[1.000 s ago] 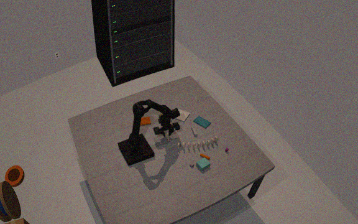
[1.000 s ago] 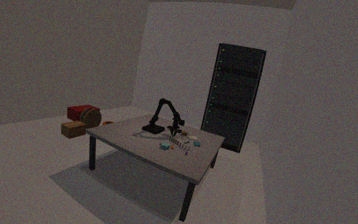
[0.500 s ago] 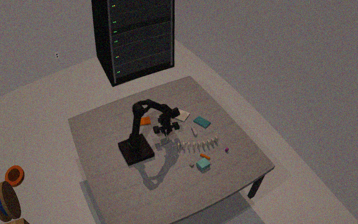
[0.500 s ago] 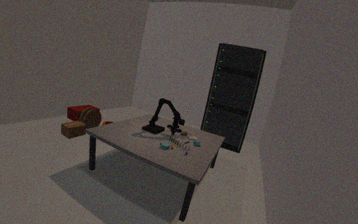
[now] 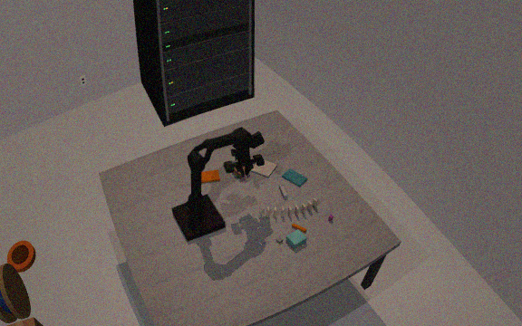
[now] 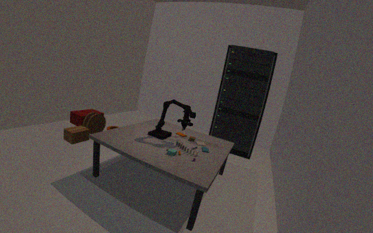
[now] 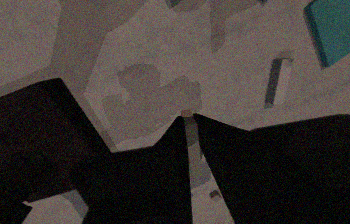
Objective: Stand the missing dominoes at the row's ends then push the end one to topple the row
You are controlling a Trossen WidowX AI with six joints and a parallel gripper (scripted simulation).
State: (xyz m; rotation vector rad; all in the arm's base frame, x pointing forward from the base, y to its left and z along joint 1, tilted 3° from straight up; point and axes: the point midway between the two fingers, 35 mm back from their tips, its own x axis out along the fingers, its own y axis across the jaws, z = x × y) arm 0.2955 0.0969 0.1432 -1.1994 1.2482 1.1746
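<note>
My gripper (image 5: pixel 241 172) (image 6: pixel 184 128) (image 7: pixel 187 120) is shut on a small tan domino (image 7: pixel 187 113) and holds it above the table, back from the row. Only a little of the domino shows between the fingertips; its tilt is unclear. A row of several pale dominoes (image 5: pixel 289 212) (image 6: pixel 183 147) stands upright near the middle of the table, too small and grainy to judge the spacing exactly. Another pale domino (image 5: pixel 283 192) (image 7: pixel 285 82) lies flat between the row and the teal slab, clear of both. The gripper is apart from the row.
A teal slab (image 5: pixel 294 177) (image 6: pixel 205 149) (image 7: pixel 338 32), a cream slab (image 5: pixel 266 168) and an orange block (image 5: pixel 210 176) (image 6: pixel 181 134) lie behind the row. In front are an orange stick (image 5: pixel 299 227), a light teal box (image 5: pixel 296 239) (image 6: pixel 171 151) and a small grey thing (image 5: pixel 279 240). A purple piece (image 5: pixel 331 218) lies beyond the row's right end.
</note>
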